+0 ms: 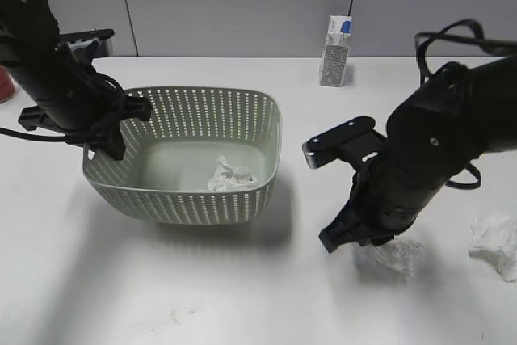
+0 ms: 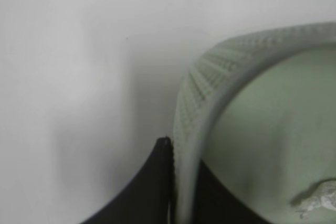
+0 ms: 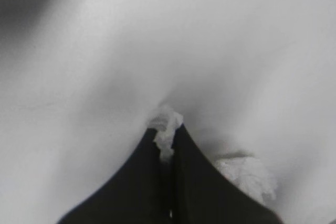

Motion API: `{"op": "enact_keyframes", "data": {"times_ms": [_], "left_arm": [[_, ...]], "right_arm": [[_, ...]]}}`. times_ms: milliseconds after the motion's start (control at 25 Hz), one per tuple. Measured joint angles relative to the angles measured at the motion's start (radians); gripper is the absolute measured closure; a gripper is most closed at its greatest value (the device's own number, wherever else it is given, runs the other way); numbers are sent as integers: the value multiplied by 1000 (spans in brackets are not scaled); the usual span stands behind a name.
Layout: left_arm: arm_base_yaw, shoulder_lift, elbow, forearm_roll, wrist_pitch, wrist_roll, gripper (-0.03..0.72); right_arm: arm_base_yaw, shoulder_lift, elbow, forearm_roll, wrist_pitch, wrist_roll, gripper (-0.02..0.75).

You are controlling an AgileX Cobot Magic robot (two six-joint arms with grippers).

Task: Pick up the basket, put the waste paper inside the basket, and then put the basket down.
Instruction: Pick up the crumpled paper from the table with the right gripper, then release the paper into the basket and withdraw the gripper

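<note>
While white table (image 1: 242,296) spreads matte, grey panelled wall (image 1: 242,6) behind, carton (image 1: 335,52) upright

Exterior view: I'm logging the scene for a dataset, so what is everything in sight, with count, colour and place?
Pale green slotted plastic basket: one, left of centre, its left rim gripped.
Crumpled white paper wads: three; one inside the basket, one in the right pincer, one on the table far right.
Grey-white carton with blue cap: one, upright at the back.
White table: one.
Left pincer: black, clamped on the basket rim.
Right pincer: black, pinching paper.
</note>
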Motion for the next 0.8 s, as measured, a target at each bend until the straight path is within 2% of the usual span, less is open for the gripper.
{"op": "enact_keyframes", "data": {"times_ms": [160,240,360,480,640,720,800], "left_arm": [[0,13,0,3,2,0,687],[0,13,0,3,1,0,687],[0,13,0,3,0,0,687],[0,13,0,3,0,0,687],[0,13,0,3,-4,0,687],[0,13,0,3,-4,0,687],[0,13,0,3,-4,0,687]], "right_arm": [[0,-103,-129,21,87,-93,717],[3,-129,-234,90,136,-196,717],[22,-120,-413,253,157,-329,717],[46,-51,-575,359,154,-376,717],[64,86,-690,483,185,-412,706],[76,153,-710,514,210,-441,636],[82,196,-714,524,230,-453,492]]}}
